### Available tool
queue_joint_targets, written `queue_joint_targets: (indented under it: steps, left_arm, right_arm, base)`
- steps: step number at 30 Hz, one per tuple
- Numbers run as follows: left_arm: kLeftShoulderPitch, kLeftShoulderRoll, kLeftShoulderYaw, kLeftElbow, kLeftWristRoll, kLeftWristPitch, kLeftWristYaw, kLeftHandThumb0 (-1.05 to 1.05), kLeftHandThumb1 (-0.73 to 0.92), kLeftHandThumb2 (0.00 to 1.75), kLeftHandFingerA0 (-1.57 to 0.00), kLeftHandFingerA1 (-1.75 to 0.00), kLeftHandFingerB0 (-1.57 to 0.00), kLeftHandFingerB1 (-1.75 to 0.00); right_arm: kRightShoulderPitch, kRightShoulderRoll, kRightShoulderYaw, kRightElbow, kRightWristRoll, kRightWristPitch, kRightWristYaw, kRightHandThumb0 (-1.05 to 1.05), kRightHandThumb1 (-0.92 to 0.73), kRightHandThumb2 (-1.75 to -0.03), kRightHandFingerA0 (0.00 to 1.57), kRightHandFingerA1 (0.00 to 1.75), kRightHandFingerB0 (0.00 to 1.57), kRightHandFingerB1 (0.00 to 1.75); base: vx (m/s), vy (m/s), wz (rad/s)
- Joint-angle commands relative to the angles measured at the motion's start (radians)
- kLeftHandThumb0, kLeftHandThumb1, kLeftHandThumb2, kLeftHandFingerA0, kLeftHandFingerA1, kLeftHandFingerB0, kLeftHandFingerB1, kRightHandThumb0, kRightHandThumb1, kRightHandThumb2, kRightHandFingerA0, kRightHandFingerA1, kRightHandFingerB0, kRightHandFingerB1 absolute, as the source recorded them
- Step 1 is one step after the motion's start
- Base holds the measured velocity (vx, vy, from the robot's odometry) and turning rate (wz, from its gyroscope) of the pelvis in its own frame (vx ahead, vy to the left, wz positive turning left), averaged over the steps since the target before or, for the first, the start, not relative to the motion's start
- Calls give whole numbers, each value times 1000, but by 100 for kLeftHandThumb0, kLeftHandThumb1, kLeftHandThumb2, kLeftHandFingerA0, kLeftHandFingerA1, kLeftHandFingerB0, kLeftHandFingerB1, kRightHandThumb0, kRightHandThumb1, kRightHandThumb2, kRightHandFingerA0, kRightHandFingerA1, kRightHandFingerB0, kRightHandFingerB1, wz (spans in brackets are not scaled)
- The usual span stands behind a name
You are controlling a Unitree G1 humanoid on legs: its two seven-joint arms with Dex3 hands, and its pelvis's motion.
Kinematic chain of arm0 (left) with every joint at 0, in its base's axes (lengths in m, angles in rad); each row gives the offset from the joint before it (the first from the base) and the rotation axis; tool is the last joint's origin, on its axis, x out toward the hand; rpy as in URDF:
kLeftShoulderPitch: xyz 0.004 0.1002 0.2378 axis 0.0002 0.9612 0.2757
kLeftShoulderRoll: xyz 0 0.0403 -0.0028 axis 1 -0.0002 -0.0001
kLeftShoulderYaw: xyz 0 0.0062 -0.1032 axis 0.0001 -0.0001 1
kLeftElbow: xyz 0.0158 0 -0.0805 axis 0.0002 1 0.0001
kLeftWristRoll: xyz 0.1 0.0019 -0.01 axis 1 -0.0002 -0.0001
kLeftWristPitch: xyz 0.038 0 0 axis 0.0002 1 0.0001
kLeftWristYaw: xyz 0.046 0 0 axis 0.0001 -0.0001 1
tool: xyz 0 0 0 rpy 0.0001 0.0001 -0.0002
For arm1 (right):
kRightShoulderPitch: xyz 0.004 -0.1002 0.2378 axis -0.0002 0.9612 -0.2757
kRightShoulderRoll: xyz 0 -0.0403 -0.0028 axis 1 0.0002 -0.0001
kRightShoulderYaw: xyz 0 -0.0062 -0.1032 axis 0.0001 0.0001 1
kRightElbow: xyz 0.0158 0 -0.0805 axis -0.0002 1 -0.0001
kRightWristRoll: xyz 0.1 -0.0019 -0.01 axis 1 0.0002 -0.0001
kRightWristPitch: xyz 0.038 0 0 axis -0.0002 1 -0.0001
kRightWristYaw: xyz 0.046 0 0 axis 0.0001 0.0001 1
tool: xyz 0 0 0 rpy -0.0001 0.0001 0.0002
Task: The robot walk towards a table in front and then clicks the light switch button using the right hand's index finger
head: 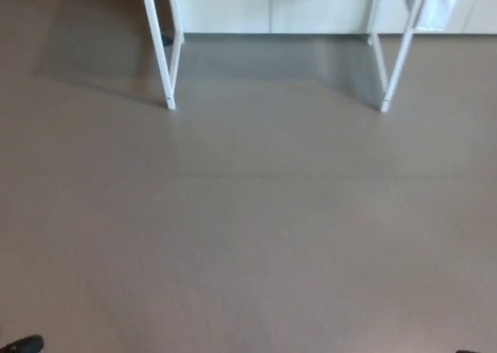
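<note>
White table legs are seen at the top edge, cabinets behind | grey floor lies open before them | switch unseen | hands: only the tips are shown, at the bottom corners.

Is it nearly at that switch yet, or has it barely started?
Early days. Nothing looks finished: only the table legs show at the top of the view, with open floor between them and the robot. The walk is what's in hand. No switch is in view, and only the tips of the robot's hands are, so reaching the table and pressing the button are both left.
</note>
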Motion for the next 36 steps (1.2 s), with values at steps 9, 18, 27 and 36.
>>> queue_joint_targets:
  steps: [9,18,27,36]
  left_arm:
    - [-1,14,1,10,4,1,8,-3,42,86,-31,-57,-31,-54]
    - [-3,20,-3,16,1,2,-2,-4,41,86,-31,-57,-28,-53]
    - [-10,20,-6,16,13,-12,9,-5,41,86,-36,-59,-30,-54]
    - [-3,21,-13,4,17,6,18,-6,40,85,-36,-59,-30,-54]
  right_arm:
    - [-14,-23,22,5,-33,-7,-11,-21,-68,-60,47,62,28,47]
    - [-23,-28,28,19,-36,-8,-12,-21,-47,-93,43,67,22,56]
    - [-34,-32,33,20,-40,1,-9,-20,-48,-93,42,66,23,56]
    - [-31,-39,41,32,-48,-8,-13,-19,-47,-92,43,67,25,57]
  base:
    - [331,90,-11]
    - [510,33,-19]
    - [425,-87,33]
    - [396,-55,-4]
